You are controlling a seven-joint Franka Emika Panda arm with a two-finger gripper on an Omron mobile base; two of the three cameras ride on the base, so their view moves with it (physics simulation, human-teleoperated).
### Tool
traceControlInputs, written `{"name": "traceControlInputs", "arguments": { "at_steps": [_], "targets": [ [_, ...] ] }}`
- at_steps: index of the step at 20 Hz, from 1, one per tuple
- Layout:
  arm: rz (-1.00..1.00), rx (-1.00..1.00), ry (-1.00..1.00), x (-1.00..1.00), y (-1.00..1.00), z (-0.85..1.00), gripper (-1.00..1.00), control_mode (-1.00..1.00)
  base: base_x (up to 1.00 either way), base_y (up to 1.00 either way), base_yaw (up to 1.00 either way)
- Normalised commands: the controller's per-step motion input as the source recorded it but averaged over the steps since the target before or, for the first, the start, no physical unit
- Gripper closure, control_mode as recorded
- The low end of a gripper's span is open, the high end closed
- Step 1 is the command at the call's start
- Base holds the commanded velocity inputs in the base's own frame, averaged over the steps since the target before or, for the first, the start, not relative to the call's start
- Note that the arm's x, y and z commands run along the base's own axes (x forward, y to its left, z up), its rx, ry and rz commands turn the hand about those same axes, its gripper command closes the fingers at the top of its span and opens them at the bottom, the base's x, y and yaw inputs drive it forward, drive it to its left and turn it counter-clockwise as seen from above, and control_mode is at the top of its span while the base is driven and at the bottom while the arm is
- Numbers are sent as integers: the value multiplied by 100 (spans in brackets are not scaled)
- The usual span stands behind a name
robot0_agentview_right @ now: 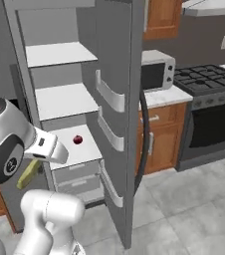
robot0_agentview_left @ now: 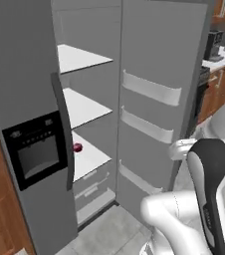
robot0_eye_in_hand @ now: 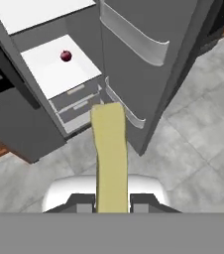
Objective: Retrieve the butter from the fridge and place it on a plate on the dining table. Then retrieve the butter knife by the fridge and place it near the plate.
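Butter (robot0_eye_in_hand: 110, 154), pinched at its near end between the gripper (robot0_eye_in_hand: 112, 202) jaws outside the open fridge (robot0_eye_in_hand: 139, 64): light, soft, probably slippery.

Matt grey metal-look fridge (robot0_agentview_left: 30, 74) with smooth white shelves and a glossy black dispenser panel (robot0_agentview_left: 35, 149); the butter (robot0_eye_in_hand: 109, 154) is a flat, matt yellowish stick; glossy red fruit (robot0_eye_in_hand: 65, 55); brown wood cabinets (robot0_agentview_right: 159, 139) beside stone-like grey floor tiles (robot0_agentview_right: 194, 209), possibly faintly mottled.
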Motion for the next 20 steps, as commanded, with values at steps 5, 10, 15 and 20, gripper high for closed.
{"name": "traceControlInputs", "arguments": {
  "at_steps": [5, 10, 15, 20],
  "targets": [
    [0, 0, 0, 0, 0, 0, 100, 100, -100, 44, -67],
    [0, 0, 0, 0, 0, 0, 100, 100, -100, 42, -66],
    [0, 0, 0, 0, 0, 0, 100, 100, -89, 18, -70],
    [0, 0, 0, 0, 0, 0, 100, 100, -50, -3, -70]
  ]
}}
